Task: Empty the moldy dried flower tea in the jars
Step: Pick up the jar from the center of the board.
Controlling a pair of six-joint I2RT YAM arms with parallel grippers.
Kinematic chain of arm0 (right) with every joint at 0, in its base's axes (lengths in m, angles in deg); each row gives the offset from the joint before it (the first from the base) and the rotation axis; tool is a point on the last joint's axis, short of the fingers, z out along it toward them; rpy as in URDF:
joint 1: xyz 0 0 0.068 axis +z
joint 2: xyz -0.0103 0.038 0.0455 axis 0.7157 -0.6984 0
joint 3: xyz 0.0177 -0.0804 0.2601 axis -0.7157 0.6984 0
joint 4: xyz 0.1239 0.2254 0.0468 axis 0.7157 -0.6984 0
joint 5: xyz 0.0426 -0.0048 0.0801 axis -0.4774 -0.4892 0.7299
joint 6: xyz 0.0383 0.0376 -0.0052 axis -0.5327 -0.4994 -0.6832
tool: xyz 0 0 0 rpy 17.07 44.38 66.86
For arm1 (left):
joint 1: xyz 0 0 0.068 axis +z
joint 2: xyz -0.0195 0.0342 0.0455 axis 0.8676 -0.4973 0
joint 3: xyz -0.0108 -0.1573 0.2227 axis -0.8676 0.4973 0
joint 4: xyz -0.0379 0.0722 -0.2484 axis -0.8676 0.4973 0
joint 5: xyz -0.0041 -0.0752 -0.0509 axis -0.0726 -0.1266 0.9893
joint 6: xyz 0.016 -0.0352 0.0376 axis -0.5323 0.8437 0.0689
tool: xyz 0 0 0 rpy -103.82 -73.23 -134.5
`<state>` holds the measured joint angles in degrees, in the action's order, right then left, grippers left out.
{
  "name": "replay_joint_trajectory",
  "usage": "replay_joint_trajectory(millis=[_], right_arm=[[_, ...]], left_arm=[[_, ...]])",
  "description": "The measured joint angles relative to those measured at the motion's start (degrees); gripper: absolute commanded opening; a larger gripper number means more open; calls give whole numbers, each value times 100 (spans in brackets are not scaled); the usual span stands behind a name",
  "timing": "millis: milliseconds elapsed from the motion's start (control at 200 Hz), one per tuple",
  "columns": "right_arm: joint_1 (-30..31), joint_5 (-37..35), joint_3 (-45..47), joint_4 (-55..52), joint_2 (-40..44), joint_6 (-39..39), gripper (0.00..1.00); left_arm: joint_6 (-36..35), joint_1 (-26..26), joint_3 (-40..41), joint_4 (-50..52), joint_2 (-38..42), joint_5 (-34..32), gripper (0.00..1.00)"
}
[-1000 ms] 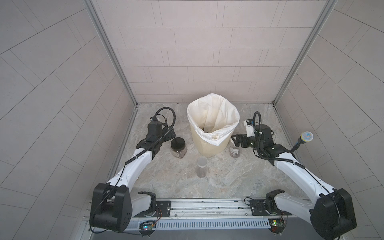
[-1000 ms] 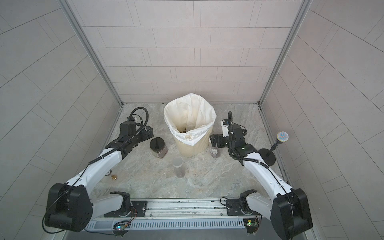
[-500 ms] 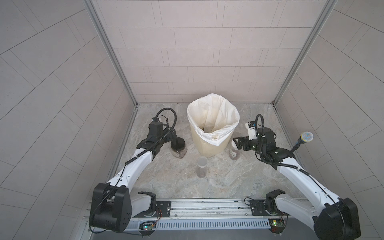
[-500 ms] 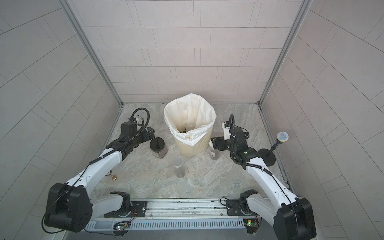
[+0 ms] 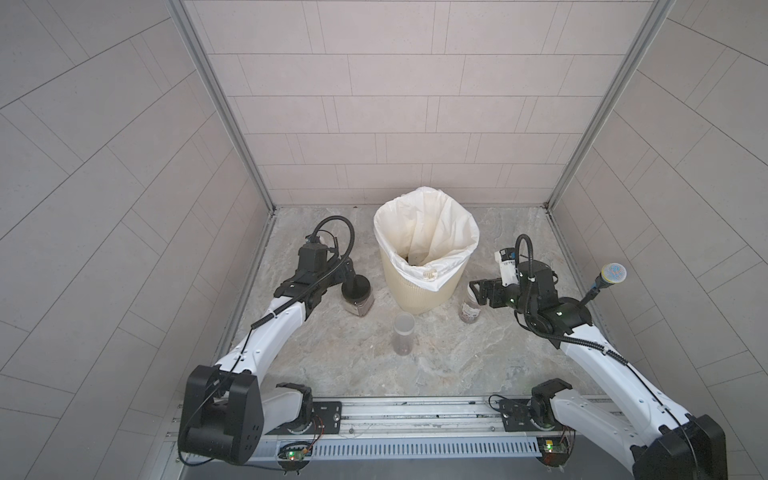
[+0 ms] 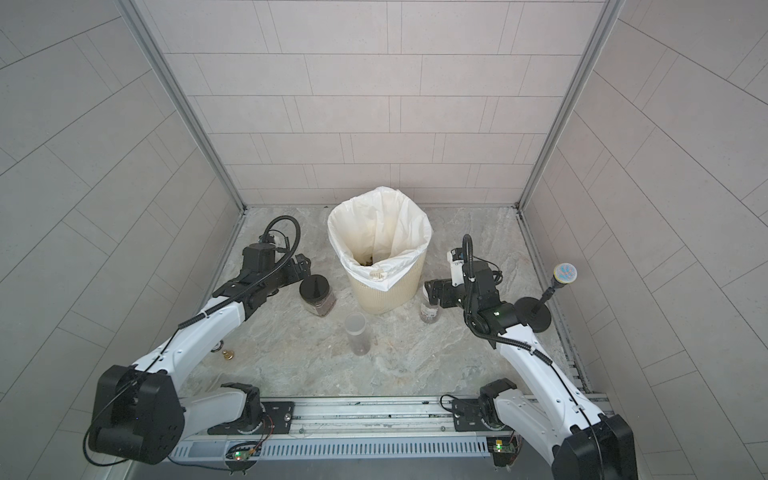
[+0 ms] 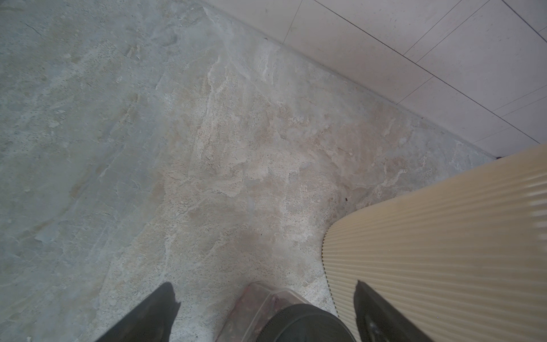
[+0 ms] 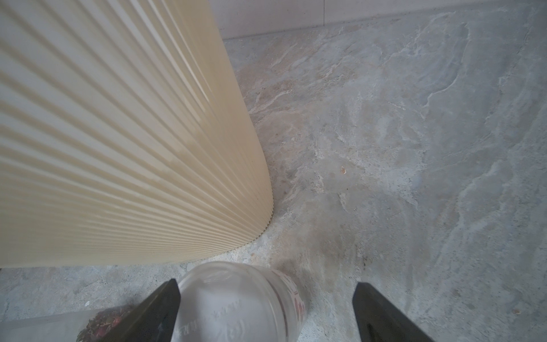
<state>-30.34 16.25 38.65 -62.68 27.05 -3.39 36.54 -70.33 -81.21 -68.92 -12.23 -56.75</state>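
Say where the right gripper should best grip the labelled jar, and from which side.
Probably grip the labelled jar below its lid, from the side away from the bin: it stands upright near that bin, and the open right gripper brackets its top.

The light in here is bright, even and soft, coming from overhead. The stone bench [image 5: 457, 361] carries only faint, short shadows at the foot of the things. The white liner [image 5: 424, 232] at 12 o'clock is the brightest patch, close to washed out. In both top views the wall tiles [image 5: 83, 166] at 9 and 3 o'clock splay with wide-lens stretch. The wrist views are crisp on the stone but soft up close. There the black-lidded jar [image 7: 305, 324] and the labelled jar [image 8: 236, 305] blur, and pale sheen streaks the ribbed bin [image 8: 118, 148].
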Motion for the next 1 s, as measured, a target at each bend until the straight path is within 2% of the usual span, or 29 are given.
replay_joint_trajectory(millis=[610,996], right_arm=[[603,-258,-24,-168,81,37,96],[612,-498,-341,-452,83,166,96]], left_arm=[[0,0,0,138,192,96,97],[0,0,0,144,192,122,97]])
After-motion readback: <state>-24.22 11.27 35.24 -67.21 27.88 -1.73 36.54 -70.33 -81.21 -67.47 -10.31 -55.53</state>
